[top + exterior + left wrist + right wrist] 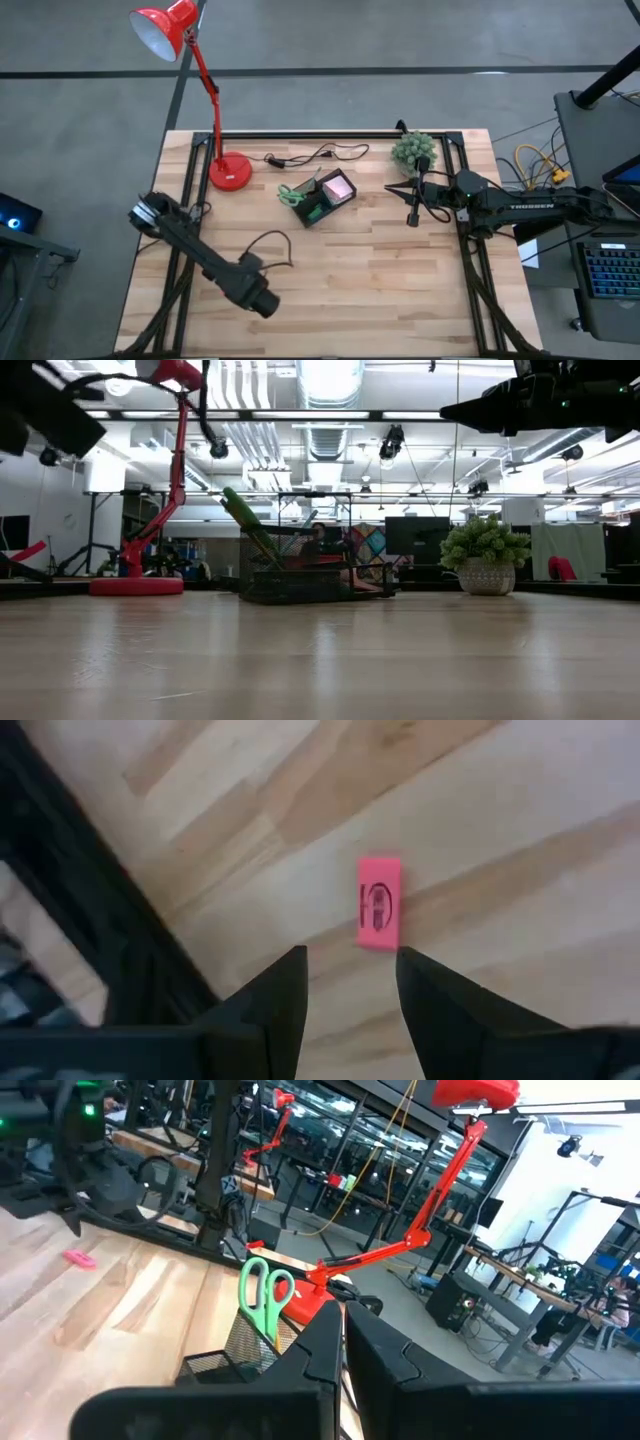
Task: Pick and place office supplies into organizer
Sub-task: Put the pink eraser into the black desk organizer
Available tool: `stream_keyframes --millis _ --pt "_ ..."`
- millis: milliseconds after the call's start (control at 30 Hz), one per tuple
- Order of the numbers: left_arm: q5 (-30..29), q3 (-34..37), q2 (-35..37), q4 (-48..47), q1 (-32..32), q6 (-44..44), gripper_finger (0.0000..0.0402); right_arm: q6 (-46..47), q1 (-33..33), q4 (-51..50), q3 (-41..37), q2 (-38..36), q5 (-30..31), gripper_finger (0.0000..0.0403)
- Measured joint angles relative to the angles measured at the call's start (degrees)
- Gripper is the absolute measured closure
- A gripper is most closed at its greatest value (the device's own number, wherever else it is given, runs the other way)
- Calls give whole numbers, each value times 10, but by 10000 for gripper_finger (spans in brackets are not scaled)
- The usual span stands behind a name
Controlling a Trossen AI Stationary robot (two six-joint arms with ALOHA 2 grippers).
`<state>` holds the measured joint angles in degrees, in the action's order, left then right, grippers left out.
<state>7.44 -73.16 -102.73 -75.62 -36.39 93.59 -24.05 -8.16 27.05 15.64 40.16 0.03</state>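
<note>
The black organizer stands mid-table. It holds a pink sticky-note pad and green-handled scissors, which stand tilted with handles up. A small pink eraser lies flat on the wood. My left gripper is open above the table near the front left. The eraser lies just beyond its fingertips and is hidden in the high view. My right gripper is shut and empty, up in the air right of the organizer.
A red desk lamp has its round base at the back left. A black cable runs behind the organizer, and another loops near my left arm. A potted green plant stands at the back right. Bare wood lies between organizer and front edge.
</note>
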Motion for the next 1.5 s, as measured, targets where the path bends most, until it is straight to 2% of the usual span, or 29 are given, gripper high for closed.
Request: stream_keyframes --millis 233,433,667,867,1200,1333,1500 --pt "-39 106 79 182 -5 38 262 0 0 1 0 0 0 394" --pt "-33 162 103 182 -11 94 262 0 0 1 0 0 0 394" --pt "-29 187 103 260 -17 92 262 0 0 0 0 0 0 394" --pt "-16 218 101 257 -22 97 262 0 0 -3 0 0 0 394" --pt "-2 239 103 310 -22 95 263 0 0 -3 0 0 0 394" --pt "-2 239 103 314 -22 91 285 0 0 -3 0 0 0 394" --pt "0 239 110 315 -22 76 345 0 0 -2 0 0 0 394"
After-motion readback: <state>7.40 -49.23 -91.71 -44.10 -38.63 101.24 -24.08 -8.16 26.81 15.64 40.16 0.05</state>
